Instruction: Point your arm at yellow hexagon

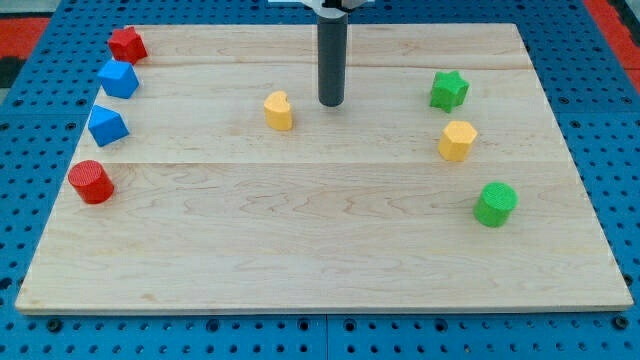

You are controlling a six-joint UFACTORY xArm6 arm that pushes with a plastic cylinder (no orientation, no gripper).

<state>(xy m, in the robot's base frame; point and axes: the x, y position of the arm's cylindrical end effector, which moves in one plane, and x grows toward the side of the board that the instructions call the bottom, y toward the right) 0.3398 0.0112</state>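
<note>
The yellow hexagon (457, 140) sits on the wooden board at the view's right, between a green star (449, 90) above it and a green cylinder (495, 204) below it. My tip (331, 103) rests on the board near the top centre, well to the left of the yellow hexagon and slightly above its level. A yellow heart-shaped block (278, 111) lies just to the left of my tip, apart from it.
Along the board's left edge stand a red star (127, 45), two blue blocks (118, 78) (106, 125) and a red cylinder (92, 182). The wooden board (320, 240) lies on a blue pegboard.
</note>
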